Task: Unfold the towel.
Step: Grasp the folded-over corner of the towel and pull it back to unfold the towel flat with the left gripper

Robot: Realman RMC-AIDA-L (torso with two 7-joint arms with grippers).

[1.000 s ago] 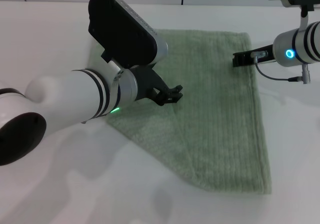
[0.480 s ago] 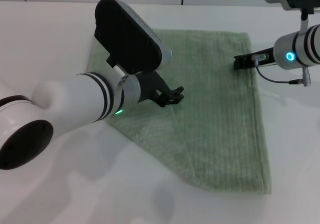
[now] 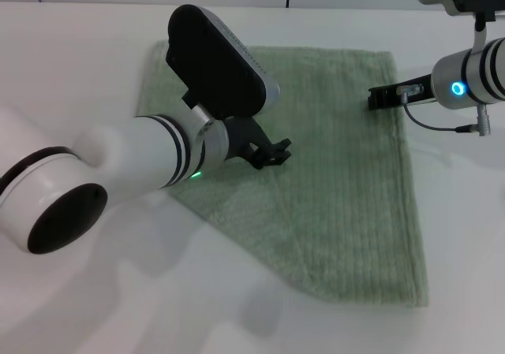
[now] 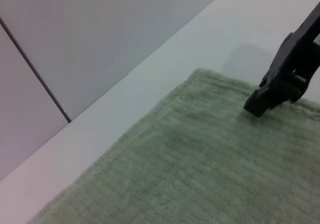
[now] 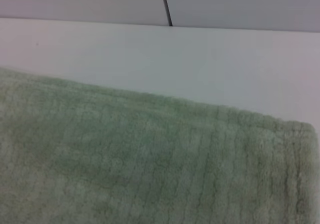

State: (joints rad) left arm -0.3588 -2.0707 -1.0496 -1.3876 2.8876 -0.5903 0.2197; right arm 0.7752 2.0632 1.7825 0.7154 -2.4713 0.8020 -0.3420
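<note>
Towel (image 3: 339, 173) flat on table (image 3: 79, 70), one corner folded in. My left hand (image 3: 272, 150) over towel middle, right hand (image 3: 383, 96) at far right edge; grip unclear on both.

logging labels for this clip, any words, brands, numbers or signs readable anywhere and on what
None: no readable text in any view.
The towel: plain ribbed cloth, no tag or print showing.
The left pincer and right pincer: black, unmarked.
The table: bare white, no marks.
</note>
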